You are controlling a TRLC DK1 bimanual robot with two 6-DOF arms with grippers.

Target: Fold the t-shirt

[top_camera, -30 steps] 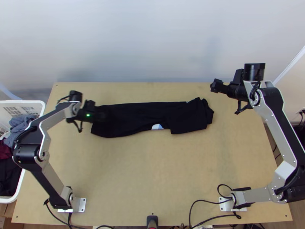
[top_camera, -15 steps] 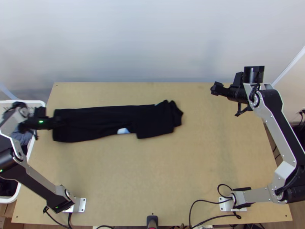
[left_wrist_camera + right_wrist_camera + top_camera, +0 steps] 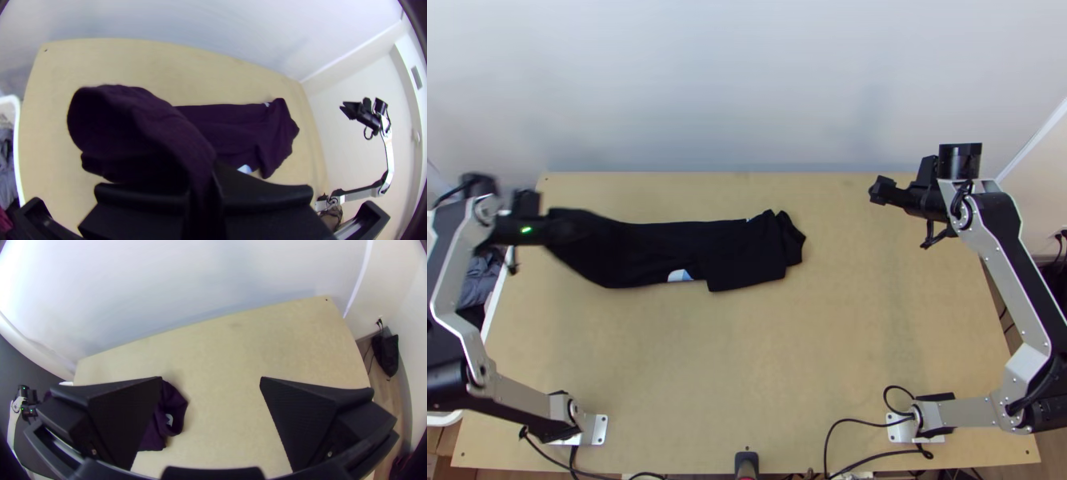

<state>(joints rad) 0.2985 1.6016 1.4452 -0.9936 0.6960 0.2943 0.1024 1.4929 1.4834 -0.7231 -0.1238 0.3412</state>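
Top view: the black t-shirt (image 3: 667, 254) lies in a long, narrow strip on the table (image 3: 747, 360), its far-left end raised at the left gripper (image 3: 569, 230). To fold well, carry that end over towards the collar low and level—a high swing could drag the strip askew. Beside the left arm, a white basket (image 3: 492, 310) holds grey cloth (image 3: 478, 282).

Left wrist view: the fingers pinch the shirt's end, which arches up loosely; lower it gently, edges matched. The basket has a dark-red item (image 3: 5, 223) too.

Right wrist view: the right gripper (image 3: 881, 190) stands wide apart, holding nothing.
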